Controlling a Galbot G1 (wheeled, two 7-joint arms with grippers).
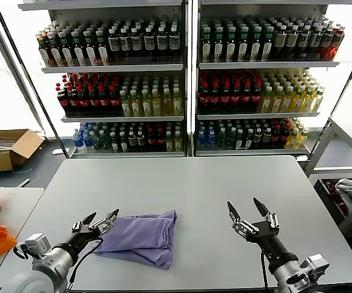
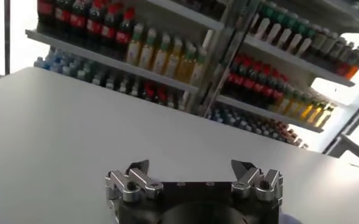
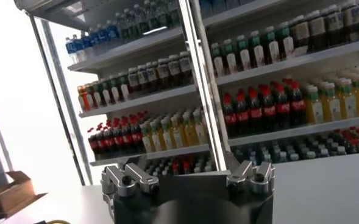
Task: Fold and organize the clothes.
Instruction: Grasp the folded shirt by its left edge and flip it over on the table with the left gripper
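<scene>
- Head view: the T-shirt [image 1: 143, 237] lies folded on the grey worktop [image 1: 225, 189], near its front edge, left of centre. My left hand [image 1: 96, 224] hovers just beside the shirt's left edge, fingers spread, holding nothing. My right hand [image 1: 249, 215] hangs above bare worktop, well apart from the shirt, fingers wide, empty.
- Left wrist view: left hand [image 2: 193, 170] open over the worktop; bottle shelves [image 2: 185, 55] beyond.
- Right wrist view: right hand [image 3: 188, 173] open, empty, facing the shelves.
</scene>
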